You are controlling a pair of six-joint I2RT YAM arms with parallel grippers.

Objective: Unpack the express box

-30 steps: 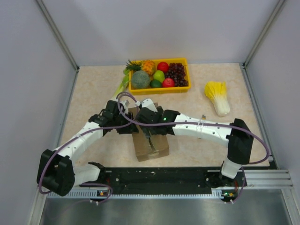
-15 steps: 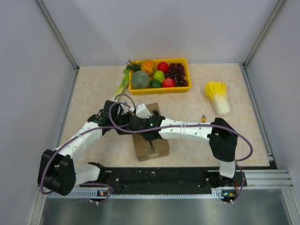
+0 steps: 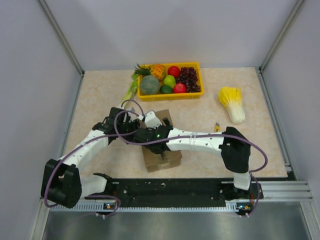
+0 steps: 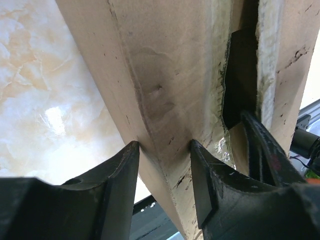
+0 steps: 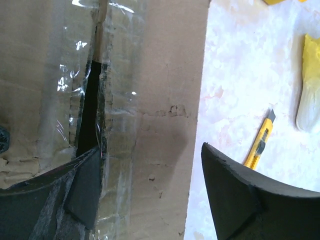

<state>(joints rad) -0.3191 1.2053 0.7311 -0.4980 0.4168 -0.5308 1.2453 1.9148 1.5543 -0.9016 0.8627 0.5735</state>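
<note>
The express box (image 3: 169,158) is a brown taped carton lying at the table's near middle, under both wrists. Its top seam is slit open, showing a dark gap (image 5: 91,105). My left gripper (image 3: 133,131) (image 4: 165,150) is open; its fingertips straddle the box's long left top edge (image 4: 170,75), one on the side wall and one on the top. My right gripper (image 3: 150,138) (image 5: 150,165) is open wide across the right flap (image 5: 160,100). Its left finger (image 5: 82,187) sits in the slit and also shows in the left wrist view (image 4: 260,145). Its right finger hangs past the box's right edge.
A yellow utility knife (image 3: 217,126) (image 5: 260,142) lies on the table just right of the box. A yellow cabbage (image 3: 232,104) lies at the right. A yellow tray (image 3: 199,70) of fruit stands at the back. Grey walls stand on three sides.
My right gripper has turned a little, still at the box's top. My left gripper has stayed at the box's left edge.
</note>
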